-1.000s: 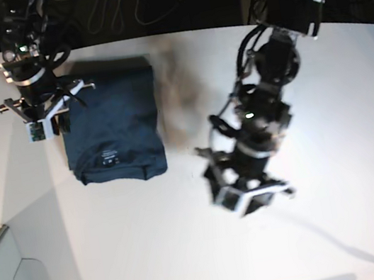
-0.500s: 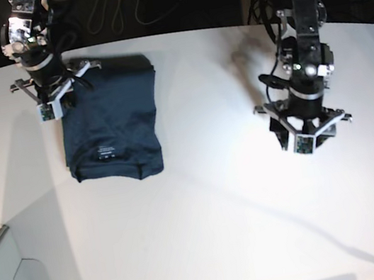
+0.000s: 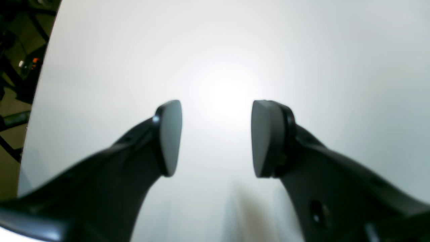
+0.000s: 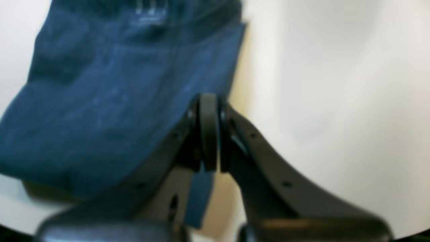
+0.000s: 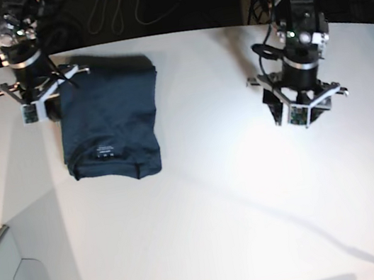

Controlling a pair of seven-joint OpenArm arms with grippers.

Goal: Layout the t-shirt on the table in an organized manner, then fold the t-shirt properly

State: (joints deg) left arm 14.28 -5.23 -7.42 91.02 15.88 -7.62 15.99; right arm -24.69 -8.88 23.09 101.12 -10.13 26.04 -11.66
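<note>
At the table's (image 5: 204, 202) far corner we found the t-shirt (image 5: 108, 121) folded narrow, R gripper (image 4: 209, 134) shut empty above its edge, L gripper (image 3: 215, 137) spread empty, w/ final fold probably left.

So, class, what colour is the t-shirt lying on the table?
Dark navy blue, plain: the t-shirt shows best in the base view.

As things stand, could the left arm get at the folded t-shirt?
Probably yes, but not readily: the open left gripper hangs far across bare table from the t-shirt, with the shut right gripper beside its edge.
</note>
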